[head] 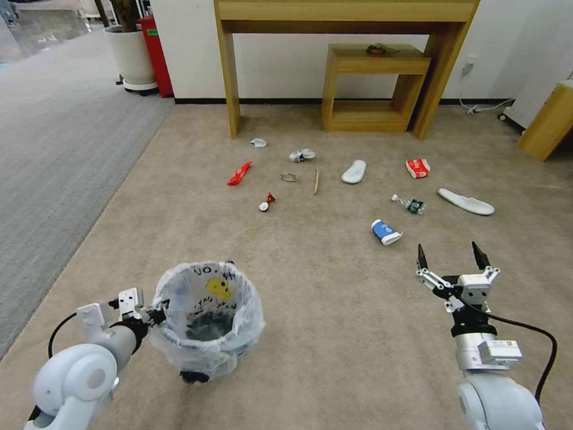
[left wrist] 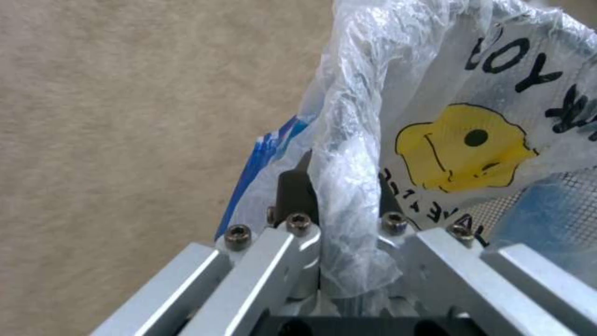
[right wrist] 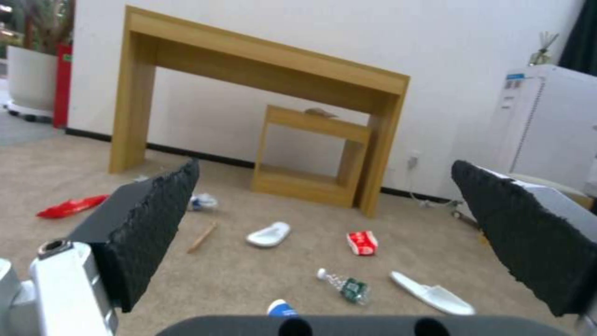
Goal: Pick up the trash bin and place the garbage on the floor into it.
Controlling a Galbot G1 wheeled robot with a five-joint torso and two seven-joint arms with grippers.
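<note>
White wall (head: 286, 65), wooden console (head: 346, 18)

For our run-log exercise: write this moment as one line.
left gripper: shut on trash bin rim | right gripper: open, empty | garbage: on floor

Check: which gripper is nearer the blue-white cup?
Right. The right gripper hangs open just behind the blue-white cup, on the robot's side. The left gripper is shut on the trash bin rim, across the carpet.

bright even indoor light | soft faint shadows | head view edges bowed (wide lens) | wrist views soft
</note>
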